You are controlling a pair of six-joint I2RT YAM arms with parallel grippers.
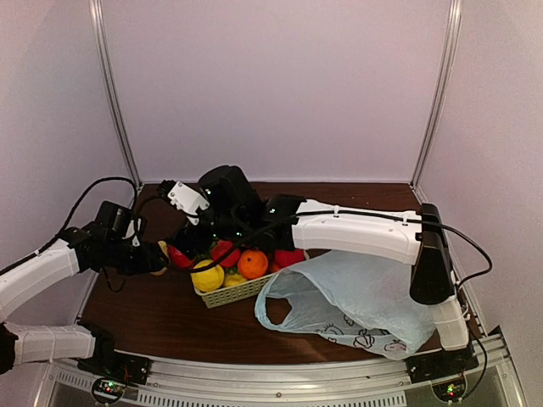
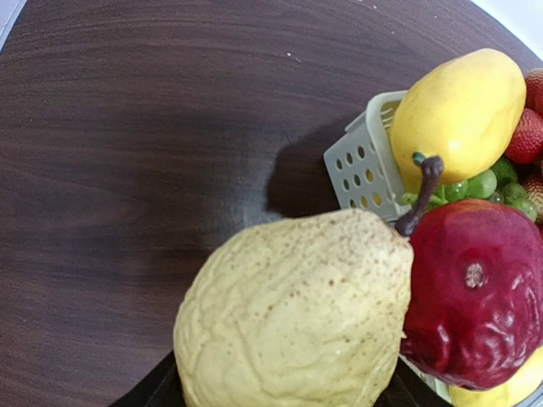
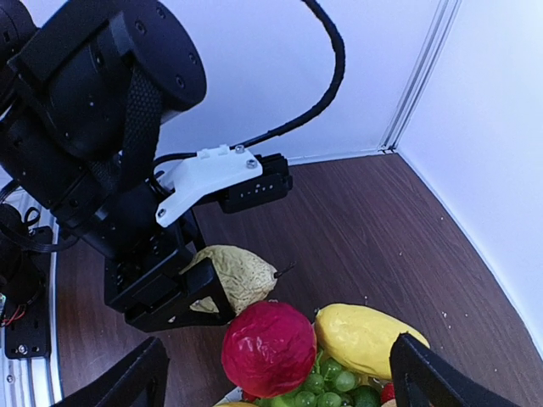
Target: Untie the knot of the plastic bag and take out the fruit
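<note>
Crowding is the main danger. The left hand (image 2: 280,392) is clamped on a pale, lumpy pear (image 2: 297,322), one finger on either side of it. The pear's flank presses against a dark red fruit (image 2: 475,292) sitting high on the heap in the basket (image 2: 361,165). Beyond the pear, further out from that hand, a smooth yellow mango (image 2: 458,110) lies over green grapes (image 2: 475,182) by the rim. The heap stands above the basket wall. A sideways shove from the pear could therefore tip the red fruit or the mango over the rim onto the bench (image 2: 127,170), where round pieces would roll.

The right hand (image 3: 288,377) hangs spread wide, holding nothing, directly above the same heap, with the left hand close in front of it. Two arms over one small basket could knock together, or snag the black cable (image 3: 331,76) looping above the left hand.

Release is the other weak point. The pear is not over the basket but just outside its corner. Let go there, it might land on bare bench and run off.

The plastic bag (image 1: 356,305) lies on the bench well to the right of the right hand, under that arm, its mouth gaping and no knot to be seen. Most of the fruit (image 1: 252,263) sits in the basket beneath the right hand, and whether any is left in the bag cannot be told. A low sweep of the right arm could drag the thin film and anything inside it.
</note>
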